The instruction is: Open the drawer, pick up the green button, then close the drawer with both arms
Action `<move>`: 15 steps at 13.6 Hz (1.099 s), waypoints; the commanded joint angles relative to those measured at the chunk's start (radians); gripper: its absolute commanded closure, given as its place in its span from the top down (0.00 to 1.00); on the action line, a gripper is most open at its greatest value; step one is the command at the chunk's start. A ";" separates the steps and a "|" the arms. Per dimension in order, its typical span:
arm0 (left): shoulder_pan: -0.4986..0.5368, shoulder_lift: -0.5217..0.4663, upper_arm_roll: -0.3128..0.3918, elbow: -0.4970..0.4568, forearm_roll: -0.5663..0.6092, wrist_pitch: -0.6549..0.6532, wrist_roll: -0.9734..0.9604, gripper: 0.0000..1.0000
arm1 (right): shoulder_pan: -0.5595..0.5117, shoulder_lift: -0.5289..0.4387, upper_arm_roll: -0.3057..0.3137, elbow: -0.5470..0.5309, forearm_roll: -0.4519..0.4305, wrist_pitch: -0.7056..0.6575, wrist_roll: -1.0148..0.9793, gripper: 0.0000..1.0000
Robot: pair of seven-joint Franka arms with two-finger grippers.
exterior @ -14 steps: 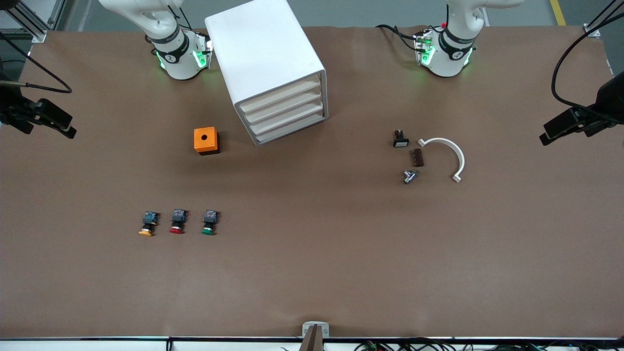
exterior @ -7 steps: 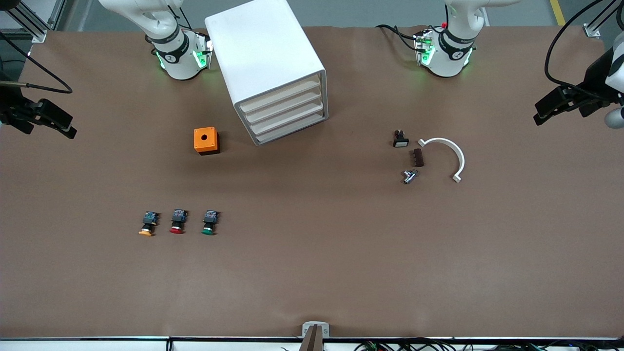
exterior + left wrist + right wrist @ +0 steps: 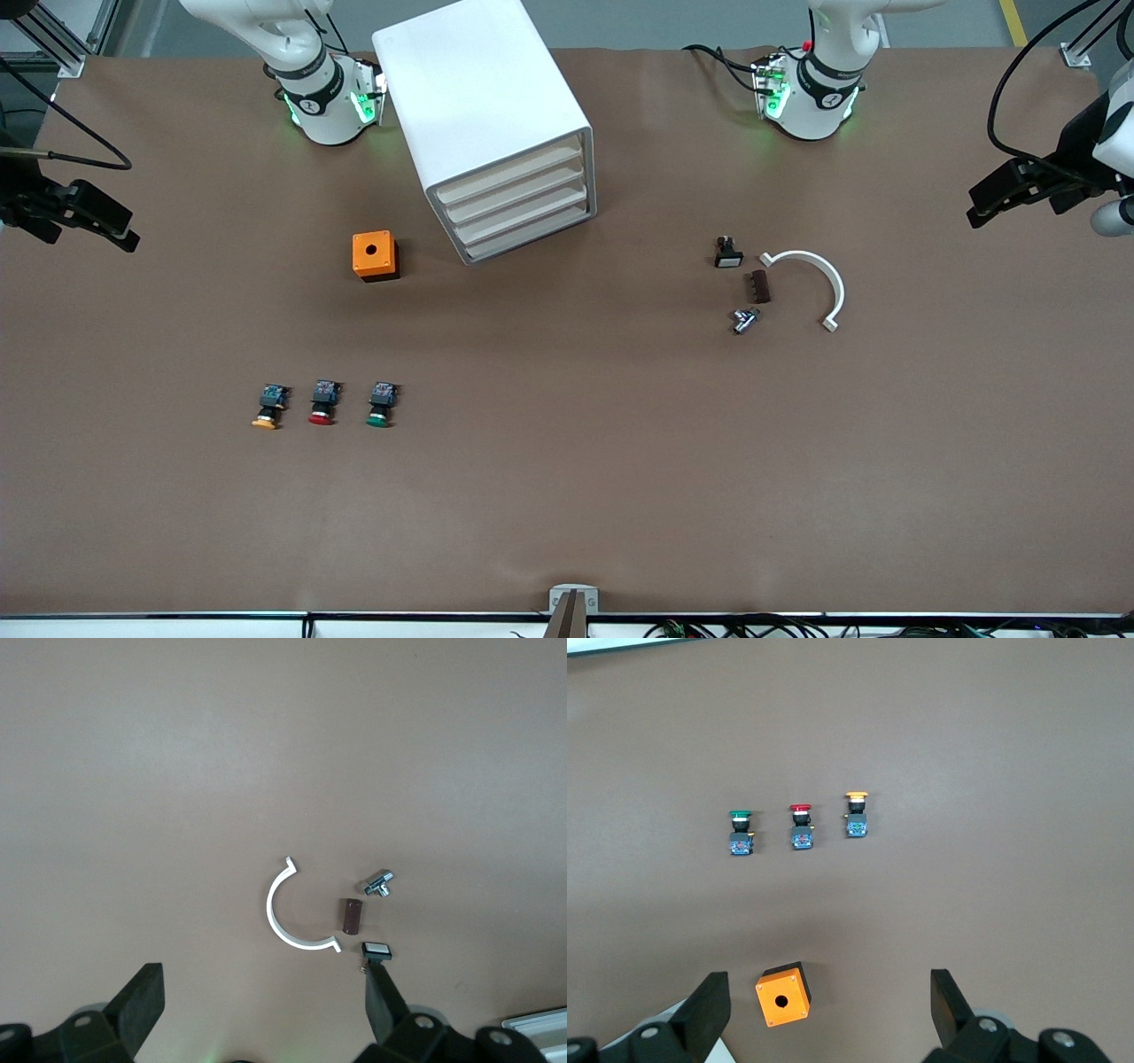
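Observation:
The white cabinet [image 3: 483, 106] stands between the arm bases, and all four of its cream drawer fronts [image 3: 518, 206] are shut. The green-capped button [image 3: 379, 406] lies on the table nearer to the front camera than the cabinet, and it also shows in the right wrist view [image 3: 740, 833]. My right gripper [image 3: 89, 217] is open and empty, high over the table's edge at the right arm's end [image 3: 828, 1005]. My left gripper [image 3: 1010, 190] is open and empty, high over the table's edge at the left arm's end [image 3: 264, 1001].
A red-capped button [image 3: 322, 403] and an orange-capped button [image 3: 268, 408] lie in a row beside the green one. An orange box with a hole [image 3: 375, 255] sits beside the cabinet. A white arc clamp [image 3: 811, 282], brown block [image 3: 759, 286], metal bolt [image 3: 745, 320] and small black switch [image 3: 727, 252] lie toward the left arm's end.
The left gripper has shifted a little toward its base's edge of the table, and its white wrist has come into view. The right arm has not moved.

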 commanded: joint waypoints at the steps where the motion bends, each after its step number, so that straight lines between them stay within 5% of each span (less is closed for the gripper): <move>1: 0.018 -0.006 -0.001 0.019 0.022 -0.008 0.061 1.00 | -0.016 -0.027 0.017 -0.027 -0.018 0.002 0.014 1.00; 15: 0.027 -0.008 0.002 0.024 0.022 -0.056 0.070 1.00 | -0.016 -0.027 0.015 -0.027 -0.018 0.002 0.014 1.00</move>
